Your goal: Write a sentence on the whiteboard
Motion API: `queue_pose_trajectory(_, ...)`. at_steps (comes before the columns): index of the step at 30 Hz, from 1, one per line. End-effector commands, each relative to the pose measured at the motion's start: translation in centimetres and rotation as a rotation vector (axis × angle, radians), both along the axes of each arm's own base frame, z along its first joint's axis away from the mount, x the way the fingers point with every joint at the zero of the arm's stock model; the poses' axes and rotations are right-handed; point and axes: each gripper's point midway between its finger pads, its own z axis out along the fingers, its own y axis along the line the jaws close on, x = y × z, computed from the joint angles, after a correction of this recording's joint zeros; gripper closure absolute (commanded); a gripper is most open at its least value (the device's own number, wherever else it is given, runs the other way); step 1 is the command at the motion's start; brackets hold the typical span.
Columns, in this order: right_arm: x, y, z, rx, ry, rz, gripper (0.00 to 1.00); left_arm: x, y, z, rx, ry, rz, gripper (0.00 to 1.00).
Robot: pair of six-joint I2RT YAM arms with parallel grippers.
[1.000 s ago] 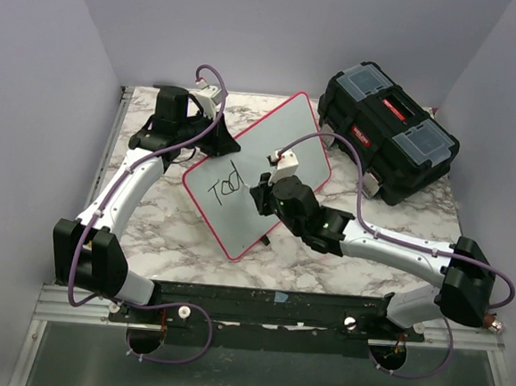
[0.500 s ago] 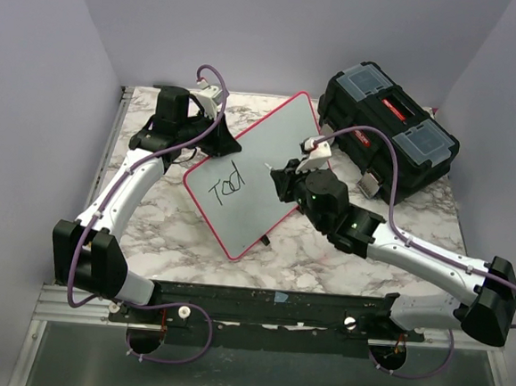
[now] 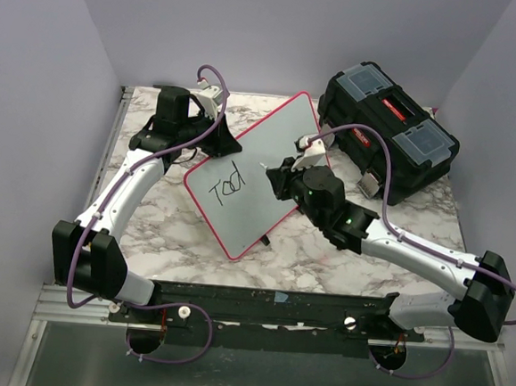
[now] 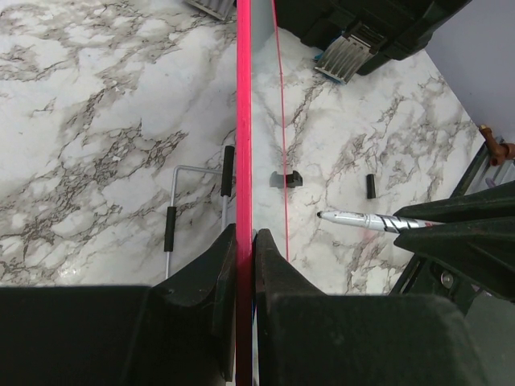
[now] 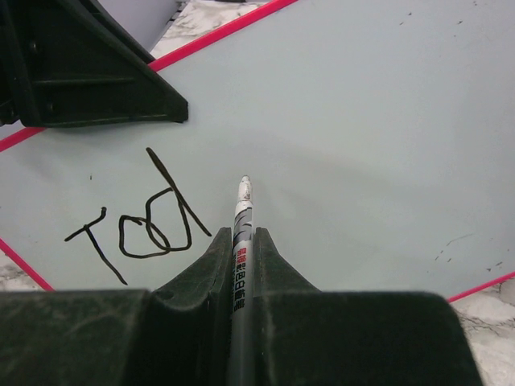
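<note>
Soft, even light; near edges blurred

Lit softly and evenly from above. Faintly shadowed across the marble table (image 3: 174, 240). Sharp on the whiteboard (image 5: 362, 121) and its lettering (image 5: 137, 221) in the right wrist view. Blurred along the bottom of both wrist views, nearest the lens.

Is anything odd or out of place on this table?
Nothing is spilled or damaged. The whiteboard sits askew to the table edge, its rim clamped by the left gripper, and a small black piece lies loose on the marble.
</note>
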Motion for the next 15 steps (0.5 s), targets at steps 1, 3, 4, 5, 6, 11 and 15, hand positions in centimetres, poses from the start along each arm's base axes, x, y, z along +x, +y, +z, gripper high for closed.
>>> queue_pose_trajectory(1,-0.06,0.96,0.16,0.028,-0.022,0.048,0.99,-0.49,-0.53,0.07,0.033,-0.059,-0.054,1.0)
queue_pose_trajectory(3,0.06,1.07,0.21,0.027,-0.024,0.048,0.99,-0.55,-0.6,0.06,0.032,-0.059,-0.057,1.0)
queue_pose_trajectory(4,0.07,1.15,0.2,0.025,-0.024,0.05,0.99,-0.57,-0.6,0.13,0.032,-0.06,-0.056,1.0)
queue_pose_trajectory(5,0.11,1.21,0.16,0.023,-0.024,0.05,0.99,-0.58,-0.57,0.18,0.032,-0.062,-0.055,1.0)
queue_pose_trajectory(6,0.18,1.25,0.14,0.023,-0.024,0.05,0.99,-0.64,-0.57,0.14,0.032,-0.061,-0.055,1.0)
queue_pose_trajectory(11,0.26,1.45,-0.16,0.02,-0.017,0.051,0.99,-0.81,-0.5,0.29,0.035,-0.07,-0.045,1.0)
queue_pose_trajectory(15,0.21,1.67,0.0,0.025,-0.016,0.058,0.99,-0.73,-0.33,0.45,0.046,-0.06,-0.028,1.0)
